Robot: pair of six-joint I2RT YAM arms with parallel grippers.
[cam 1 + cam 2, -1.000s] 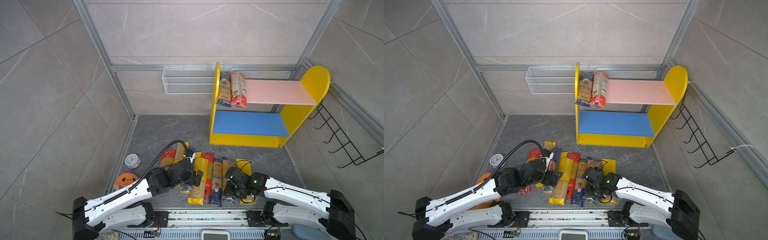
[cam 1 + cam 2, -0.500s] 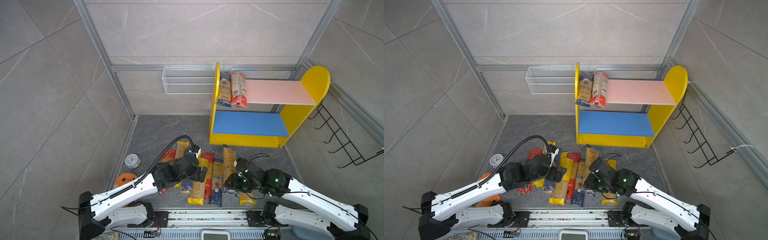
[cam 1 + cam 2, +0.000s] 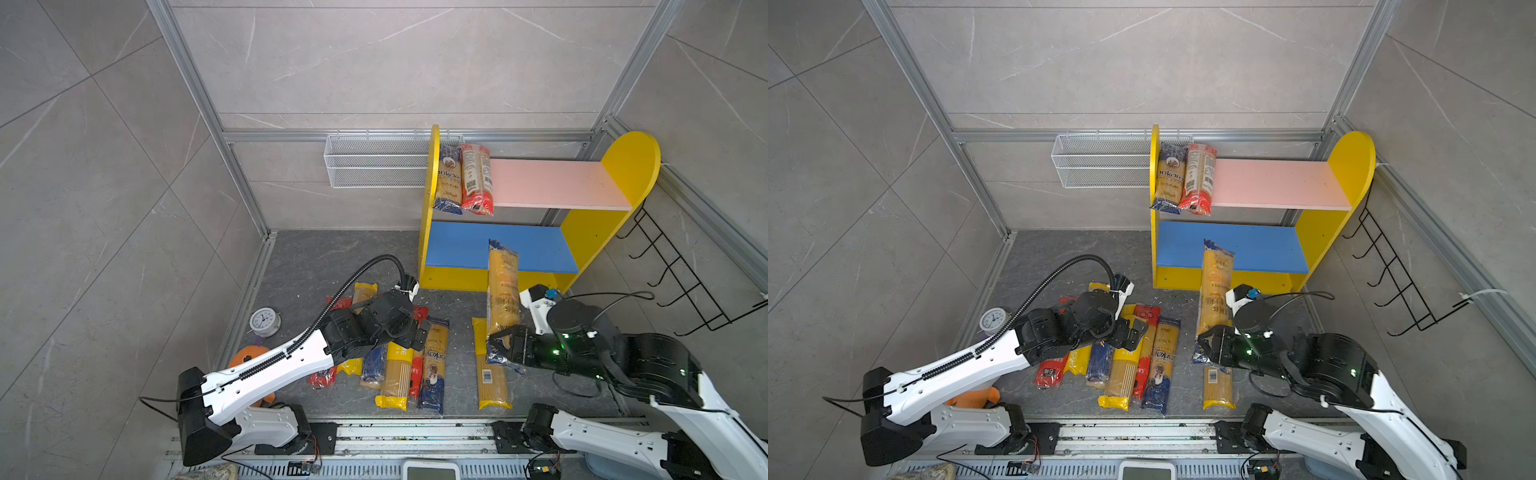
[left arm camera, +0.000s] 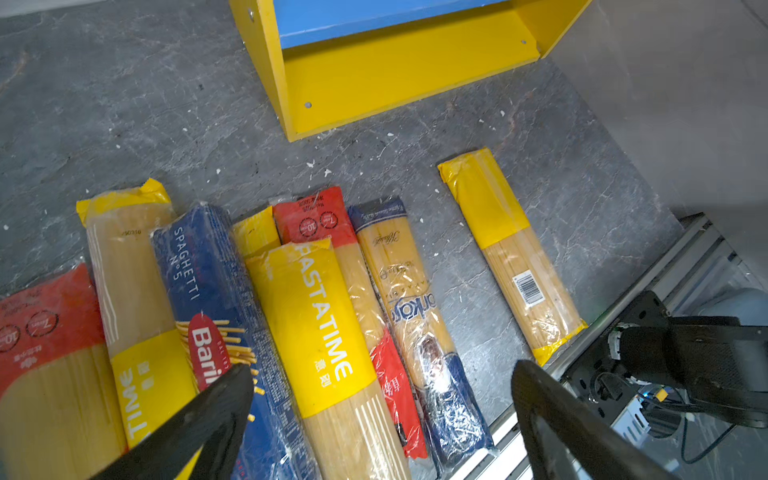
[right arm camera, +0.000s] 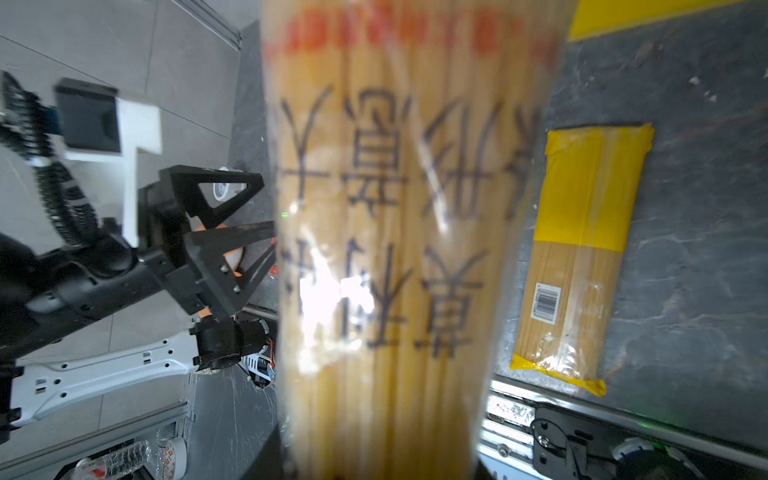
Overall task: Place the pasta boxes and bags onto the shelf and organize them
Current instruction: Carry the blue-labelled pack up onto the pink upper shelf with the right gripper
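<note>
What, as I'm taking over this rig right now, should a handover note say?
Grippers: the right gripper is shut on a pack, held off the floor and pointing at the blue board. The left gripper is open and holds nothing, above the pile.
Done: two packs lie on the pink board, at its left end.
Left: shelve the held pack, then the pile of about seven on the floor and the lone pack beside it.
</note>
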